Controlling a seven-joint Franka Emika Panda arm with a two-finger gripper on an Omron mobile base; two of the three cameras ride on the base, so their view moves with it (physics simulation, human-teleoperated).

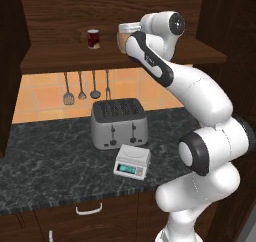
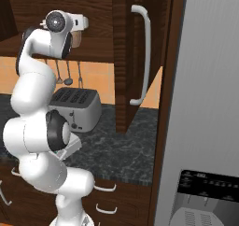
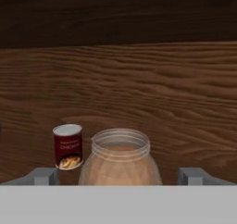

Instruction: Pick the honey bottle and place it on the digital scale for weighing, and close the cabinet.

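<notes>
I see the cabinet [image 2: 123, 57] open, its door [image 2: 140, 57] swung out, because my arm reaches onto its shelf [image 1: 60, 61]. Below the cabinet, on the dark marble counter [image 1: 45, 151], the digital scale [image 1: 132, 162] waits before the toaster [image 1: 118, 122]. On the shelf, the honey bottle [image 3: 120, 160] stands between my gripper's [image 3: 121, 176] spread fingers [image 3: 42, 175], unclamped, beside a red can [image 3: 68, 146].

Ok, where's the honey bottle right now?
The honey bottle stands on the cabinet shelf, right of the small dark red jar; in the hand view it sits between the open gripper fingers.
</notes>
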